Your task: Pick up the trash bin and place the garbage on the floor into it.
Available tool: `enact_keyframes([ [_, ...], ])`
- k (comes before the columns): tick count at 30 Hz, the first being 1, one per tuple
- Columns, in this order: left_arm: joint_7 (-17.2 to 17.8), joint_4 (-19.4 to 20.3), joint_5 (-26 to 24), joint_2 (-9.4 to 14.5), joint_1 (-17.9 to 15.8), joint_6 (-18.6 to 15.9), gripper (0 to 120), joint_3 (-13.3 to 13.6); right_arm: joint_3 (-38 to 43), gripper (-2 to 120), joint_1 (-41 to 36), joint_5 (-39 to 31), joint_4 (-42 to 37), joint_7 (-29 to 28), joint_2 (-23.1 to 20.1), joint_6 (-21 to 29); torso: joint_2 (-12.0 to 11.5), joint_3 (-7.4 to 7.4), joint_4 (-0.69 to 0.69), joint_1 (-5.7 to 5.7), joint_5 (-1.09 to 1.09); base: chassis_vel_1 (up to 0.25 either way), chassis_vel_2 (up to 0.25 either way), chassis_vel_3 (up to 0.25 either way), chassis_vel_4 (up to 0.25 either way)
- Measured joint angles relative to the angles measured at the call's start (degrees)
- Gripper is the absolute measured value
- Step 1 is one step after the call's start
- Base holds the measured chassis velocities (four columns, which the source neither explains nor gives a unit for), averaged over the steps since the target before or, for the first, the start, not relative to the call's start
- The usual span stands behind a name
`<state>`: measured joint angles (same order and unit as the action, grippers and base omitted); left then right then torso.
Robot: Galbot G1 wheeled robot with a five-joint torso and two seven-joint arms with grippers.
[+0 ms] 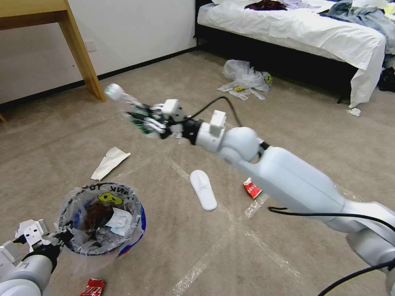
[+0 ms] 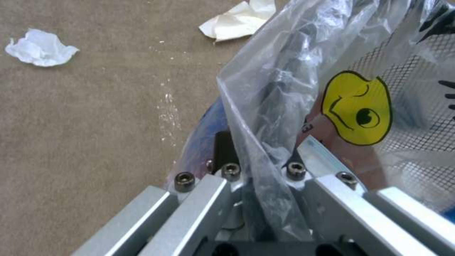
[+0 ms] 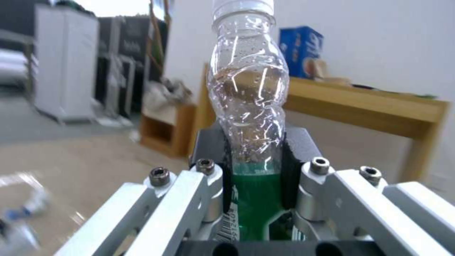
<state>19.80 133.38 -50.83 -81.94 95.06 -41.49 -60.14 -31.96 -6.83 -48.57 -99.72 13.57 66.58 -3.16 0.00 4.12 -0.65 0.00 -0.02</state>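
Observation:
The trash bin [image 1: 138, 230], a red and blue bucket lined with a printed clear bag, hangs at the lower left above the floor [image 1: 312, 123]. My left gripper [image 1: 61, 237] is shut on its rim; the left wrist view shows the fingers [image 2: 223, 149] pinching rim and bag liner [image 2: 284, 71]. My right gripper [image 1: 149, 123] reaches out over mid-floor, shut on a small plastic bottle [image 1: 123, 100] with a green label [image 3: 256, 199]. In the right wrist view the bottle [image 3: 249, 92] stands between the pads. Garbage on the carpet: a white slipper [image 1: 203, 189], a red wrapper [image 1: 252, 188], folded white paper [image 1: 109, 162].
A red wrapper [image 1: 92, 287] lies just below the bin. Clear plastic bags [image 1: 247, 76] and crumpled paper [image 1: 354, 111] lie near the bed [image 1: 312, 33] at the back right. A wooden table leg [image 1: 84, 61] stands at the back left. Crumpled paper [image 2: 40, 51] lies beside the bin.

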Motion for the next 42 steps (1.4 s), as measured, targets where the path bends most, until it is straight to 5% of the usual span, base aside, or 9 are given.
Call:
enact_keyframes([
  [12, 0.09, -0.34, 0.07, -0.04, -0.34, -0.08, 1, 0.39, -9.14, 17, -1.62, -5.96, -0.06, -2.37, 4.91, -5.49, 0.00, 0.00, -0.01, 0.00, 0.01, 0.000, 0.000, 0.000, 0.000],
  [42, 0.45, -0.07, -0.77, 0.54, -0.31, -0.28, 1, -0.19, -18.09, 16, -7.38, -0.73, 4.45, -2.65, 4.40, -7.42, 0.00, 0.00, -0.01, 0.00, 0.01, 0.000, 0.000, 0.000, 0.000],
])
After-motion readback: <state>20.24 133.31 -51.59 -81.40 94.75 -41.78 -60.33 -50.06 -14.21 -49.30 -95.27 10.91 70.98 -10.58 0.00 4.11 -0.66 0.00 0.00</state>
